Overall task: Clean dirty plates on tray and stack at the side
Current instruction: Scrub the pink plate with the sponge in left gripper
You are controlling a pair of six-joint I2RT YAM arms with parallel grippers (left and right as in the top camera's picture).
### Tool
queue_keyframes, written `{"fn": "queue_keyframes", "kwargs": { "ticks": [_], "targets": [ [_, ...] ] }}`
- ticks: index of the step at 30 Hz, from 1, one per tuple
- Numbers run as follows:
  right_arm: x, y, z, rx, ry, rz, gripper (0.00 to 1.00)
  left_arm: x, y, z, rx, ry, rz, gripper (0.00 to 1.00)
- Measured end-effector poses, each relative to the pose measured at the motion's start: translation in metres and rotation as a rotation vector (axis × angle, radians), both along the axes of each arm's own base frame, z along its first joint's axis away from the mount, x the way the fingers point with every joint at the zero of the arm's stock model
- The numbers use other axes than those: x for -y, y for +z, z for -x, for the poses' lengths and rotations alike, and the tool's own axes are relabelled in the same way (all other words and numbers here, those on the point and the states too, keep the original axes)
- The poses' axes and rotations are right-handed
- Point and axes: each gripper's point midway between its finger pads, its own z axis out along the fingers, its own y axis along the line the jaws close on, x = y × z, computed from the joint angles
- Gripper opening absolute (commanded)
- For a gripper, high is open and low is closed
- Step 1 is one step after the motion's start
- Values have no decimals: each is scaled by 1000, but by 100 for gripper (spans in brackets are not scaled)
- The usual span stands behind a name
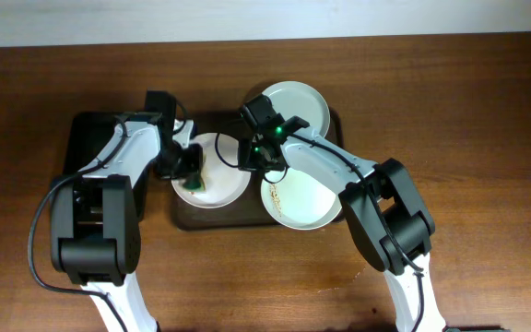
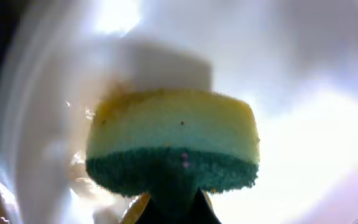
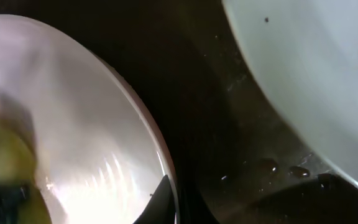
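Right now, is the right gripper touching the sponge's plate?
Touching. The right wrist view shows the rim of the plate running into the right gripper, pinched from both sides.

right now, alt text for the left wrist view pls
A yellow-and-green sponge, gripped by the left tool, sits against a white plate. Orange-brown smears show at the sponge's left, and the plate is blurred.
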Motion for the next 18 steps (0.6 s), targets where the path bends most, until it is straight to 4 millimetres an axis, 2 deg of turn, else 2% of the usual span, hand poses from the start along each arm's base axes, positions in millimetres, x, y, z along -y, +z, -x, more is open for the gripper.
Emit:
{"fn": "queue_keyframes", "kwargs": {
  "ticks": [1,2,5,8,9,10,14,16,18],
  "targets": [
    [0,0,0,1,4,1,4,3,0,12,-43,-29,21,1],
    [0,0,0,2,5,1,4,5,0,15,-50,-44,32,1],
    [0,0,0,4,6,2,4,6,-1,11,-22,-66,42,1],
    [6,0,-6,13,-16,13,4,11,1,-23,126,-64,59,1],
    [6,0,-6,13,-22,11,4,13,5,-47,228,-60,62,1],
    [6,0,-6,11,-25,10,4,13,8,-60,285,-59,64,1],
    [6,0,-6,10,-31,6,4,6,18,-96,442,-30,10,1],
    [5,0,-6,9,-29,4,4,1,18,-100,456,-15,-21,1],
    [5,0,-6,8,-28,3,4,-2,13,-89,400,-1,-31,1]
  ]
}}
